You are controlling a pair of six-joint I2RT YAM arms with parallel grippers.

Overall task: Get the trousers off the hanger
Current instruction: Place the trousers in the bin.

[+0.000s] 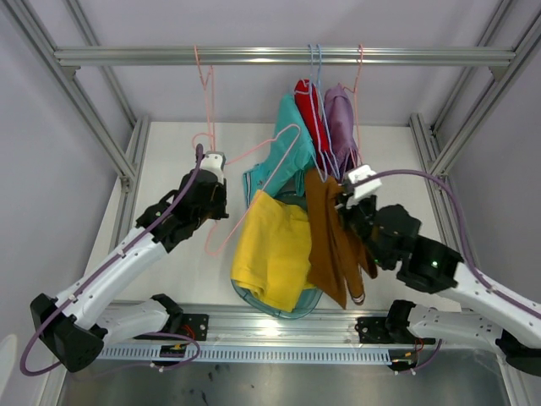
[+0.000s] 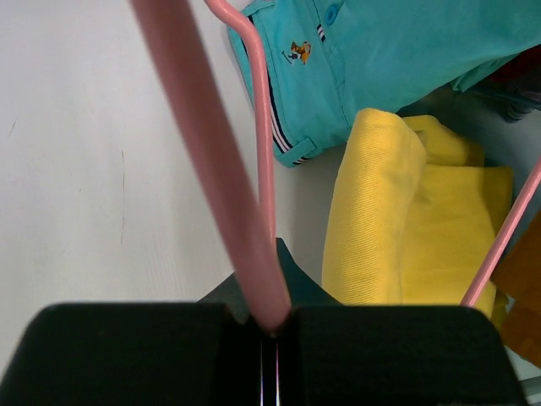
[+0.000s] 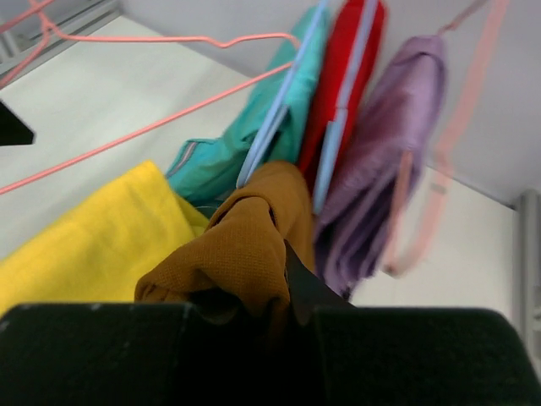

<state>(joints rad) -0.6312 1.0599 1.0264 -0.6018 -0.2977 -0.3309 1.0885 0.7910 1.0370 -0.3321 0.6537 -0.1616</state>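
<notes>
My left gripper is shut on the wire of an empty pink hanger, held slantwise over the table. The right gripper is shut on the brown trousers, which droop from it towards the front. Whether they still hang on a hanger I cannot tell. Yellow trousers lie in a pile below. Teal trousers, red trousers and lilac trousers hang from hangers on the rail.
A metal rail crosses the back, with a second bare pink hanger at its left. Blue hangers carry the teal and red cloth. A clear bluish basket holds the yellow pile. Frame posts stand at both sides.
</notes>
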